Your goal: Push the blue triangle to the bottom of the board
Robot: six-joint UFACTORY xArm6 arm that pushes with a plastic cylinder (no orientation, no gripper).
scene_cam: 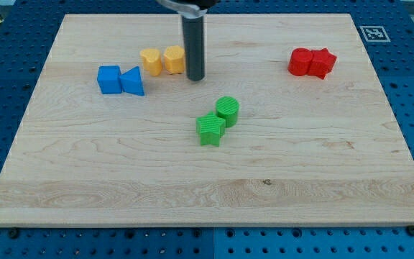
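Note:
The blue triangle [133, 81] lies in the board's upper left part, touching a blue cube [109, 79] on its left. My tip [195, 77] rests on the board to the right of the blue triangle, a good gap away, just right of the two yellow blocks. The rod runs up to a grey mount at the view's top.
Two yellow blocks [150, 61] [174, 59] sit side by side between the triangle and my tip. A green cylinder [228, 110] and a green block [210, 129] sit near the middle. Two red blocks [301, 62] [323, 62] sit at the upper right. The wooden board [207, 194] lies on a blue perforated table.

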